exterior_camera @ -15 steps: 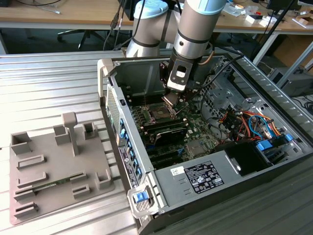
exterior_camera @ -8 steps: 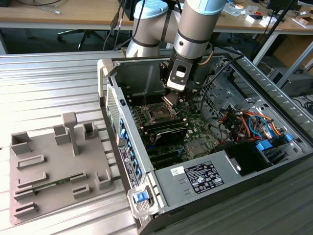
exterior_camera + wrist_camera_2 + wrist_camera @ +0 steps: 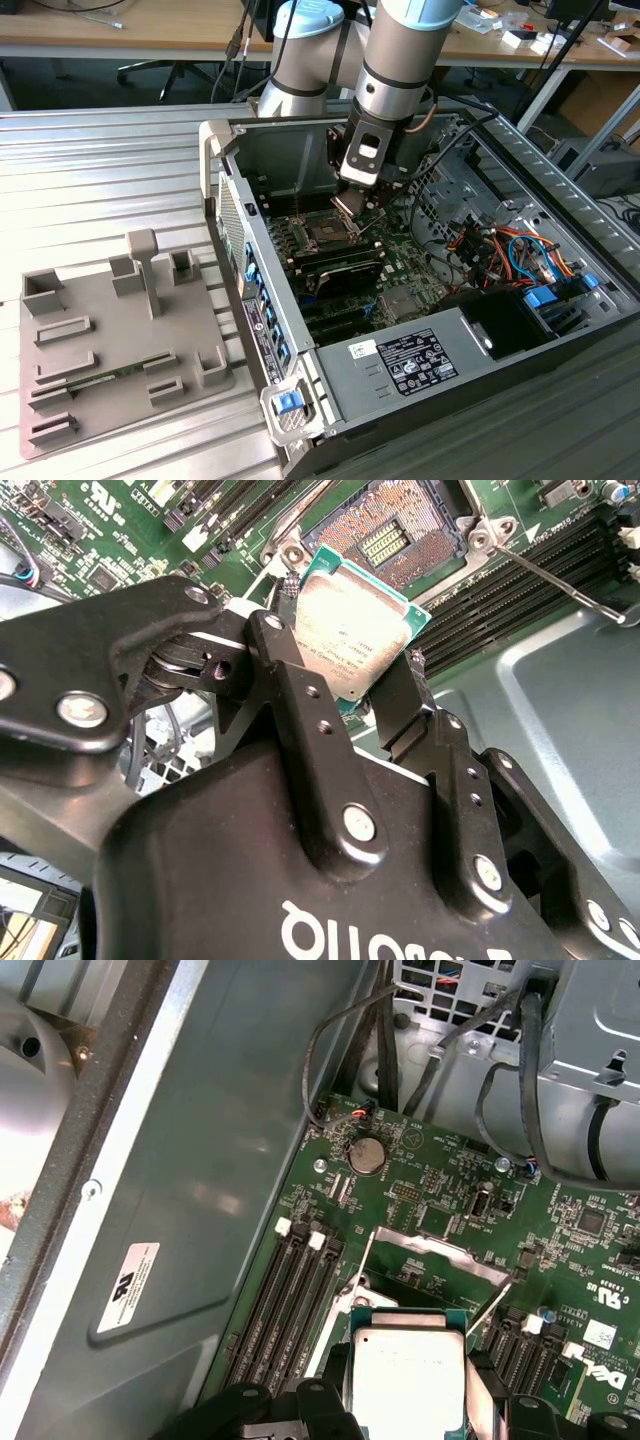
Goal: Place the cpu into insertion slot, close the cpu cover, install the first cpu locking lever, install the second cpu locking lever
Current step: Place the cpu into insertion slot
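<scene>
My gripper (image 3: 345, 665) is pinched on the cpu (image 3: 355, 630), its two black fingers (image 3: 290, 670) pressing opposite edges of the chip. The chip hangs tilted just above the insertion slot (image 3: 400, 535), metal face towards both wrist cameras, and is not seated; the slot's field of gold contacts lies bare beneath it. In the first wrist view the cpu cover (image 3: 435, 1252) stands raised from its hinge beyond the cpu (image 3: 410, 1380), and a thin locking lever (image 3: 560, 575) sticks out loose beside the slot.

The computer case (image 3: 330, 340) lies open on the slatted worktop (image 3: 120, 170). Inside it I see the green motherboard (image 3: 405, 265) on the floor, the insertion slot (image 3: 328, 230) towards the end away from the power supply (image 3: 420, 360), and a bundle of coloured cables (image 3: 500, 250) along the exterior view's right edge. Beside the case, at the exterior view's left, a grey fixture tray (image 3: 100, 350) holds a thin green strip (image 3: 100, 378) in one groove.
</scene>
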`<state>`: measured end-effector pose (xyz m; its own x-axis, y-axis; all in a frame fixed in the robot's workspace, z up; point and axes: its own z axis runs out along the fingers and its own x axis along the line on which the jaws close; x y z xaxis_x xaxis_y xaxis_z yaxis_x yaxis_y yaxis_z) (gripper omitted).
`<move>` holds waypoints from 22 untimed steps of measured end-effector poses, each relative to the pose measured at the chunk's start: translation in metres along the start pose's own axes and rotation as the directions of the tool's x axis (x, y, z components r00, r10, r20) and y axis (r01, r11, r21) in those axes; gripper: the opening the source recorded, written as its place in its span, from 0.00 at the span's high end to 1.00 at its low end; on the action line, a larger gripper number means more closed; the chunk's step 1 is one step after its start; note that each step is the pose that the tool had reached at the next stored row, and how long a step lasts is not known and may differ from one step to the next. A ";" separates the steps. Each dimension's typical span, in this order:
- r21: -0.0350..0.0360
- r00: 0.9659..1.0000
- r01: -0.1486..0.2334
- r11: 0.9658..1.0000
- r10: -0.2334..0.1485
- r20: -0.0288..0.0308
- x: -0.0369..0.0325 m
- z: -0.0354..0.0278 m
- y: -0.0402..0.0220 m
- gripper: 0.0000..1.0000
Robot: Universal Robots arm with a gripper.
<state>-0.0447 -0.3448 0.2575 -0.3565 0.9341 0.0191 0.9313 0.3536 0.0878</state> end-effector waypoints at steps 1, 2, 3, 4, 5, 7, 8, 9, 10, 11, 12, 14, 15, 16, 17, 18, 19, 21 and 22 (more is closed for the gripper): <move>0.000 1.000 -0.002 1.000 0.002 0.000 0.0000 0.0000 0.0000 0.45; 0.000 1.000 -0.005 1.000 0.005 0.000 0.0000 0.0000 0.0000 0.45; 0.000 1.000 -0.007 1.000 0.007 0.001 0.0000 0.0001 0.0000 0.45; 0.000 1.000 -0.009 1.000 0.009 0.001 0.0000 0.0001 0.0000 0.45; 0.000 1.000 -0.011 1.000 0.011 0.001 0.0000 0.0001 0.0000 0.45; 0.000 1.000 -0.015 1.000 0.015 0.001 0.0000 0.0001 0.0000 0.45; 0.000 1.000 -0.016 1.000 0.016 0.001 0.0000 0.0001 0.0000 0.45; 0.000 1.000 -0.018 1.000 0.018 0.002 0.0000 0.0002 0.0000 0.45; 0.000 1.000 -0.019 1.000 0.019 0.002 0.0000 0.0002 0.0000 0.45; 0.000 1.000 -0.021 1.000 0.021 0.002 0.0000 0.0002 0.0000 0.45; -0.001 1.000 -0.022 1.000 0.022 0.002 0.0000 0.0002 0.0000 0.45; -0.001 1.000 -0.026 1.000 0.026 0.002 0.0000 0.0002 0.0000 0.45; -0.001 1.000 -0.028 1.000 0.028 0.002 0.0000 0.0002 0.0000 0.45; -0.001 1.000 -0.030 1.000 0.030 0.003 0.0000 0.0002 0.0000 0.45; -0.001 0.999 -0.033 0.999 0.033 0.003 0.0000 0.0003 0.0000 0.45; -0.001 0.999 -0.034 0.999 0.034 0.003 0.0000 0.0003 0.0000 0.45; -0.001 0.999 -0.036 0.999 0.036 0.003 0.0000 0.0003 0.0000 0.45; -0.001 0.999 -0.038 0.999 0.038 0.003 0.0000 0.0003 0.0000 0.45; -0.001 0.999 -0.040 0.999 0.040 0.004 0.0000 0.0003 0.0000 0.45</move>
<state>-0.0446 -0.3448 0.2571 -0.3184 0.9478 0.0192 0.9448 0.3156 0.0878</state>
